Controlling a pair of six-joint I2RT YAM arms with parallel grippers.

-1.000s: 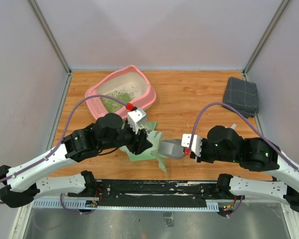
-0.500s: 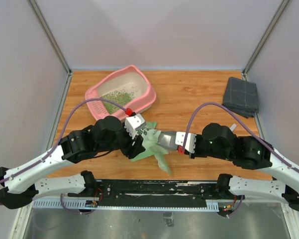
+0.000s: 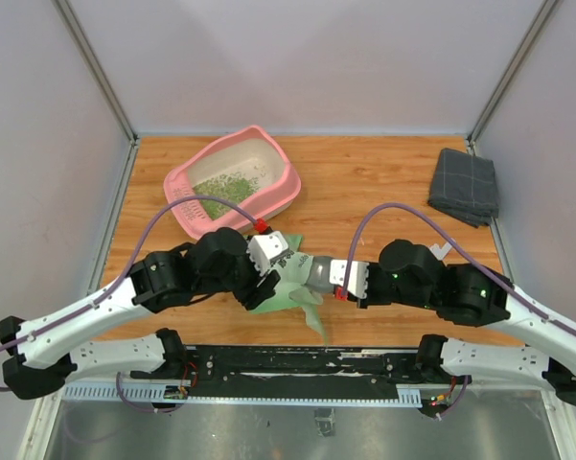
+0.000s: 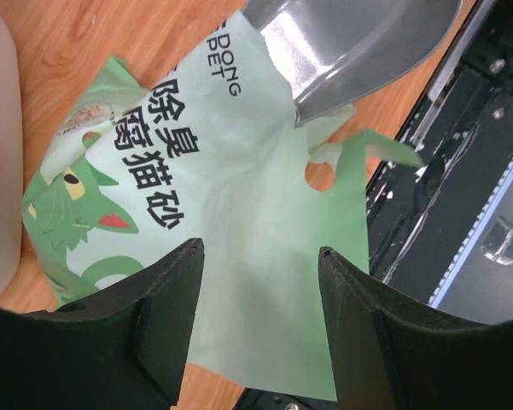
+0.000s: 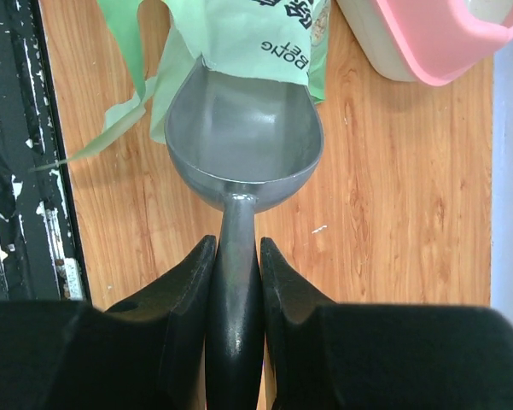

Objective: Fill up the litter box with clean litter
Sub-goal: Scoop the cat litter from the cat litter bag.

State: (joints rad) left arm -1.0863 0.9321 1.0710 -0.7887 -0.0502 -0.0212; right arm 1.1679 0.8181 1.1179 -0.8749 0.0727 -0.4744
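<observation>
Some clean litter [image 3: 228, 185] lies in the litter box [image 3: 289, 180], far-left on the counter [image 3: 383, 182]. Loose granules (likely to scatter) want the scoop [image 5: 243, 137], its handle clamped in the right tool [image 5: 236, 249]; left tool [image 4: 256, 256] gapes wide above the bag [image 4: 222, 171].

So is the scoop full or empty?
Empty as far as visible: the scoop shows a bare grey metal bowl, its front edge hidden under the bag.

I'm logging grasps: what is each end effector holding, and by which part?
Right end effector grips the metal scoop by its handle. Left end effector is open over the green bag, holding nothing.
</observation>
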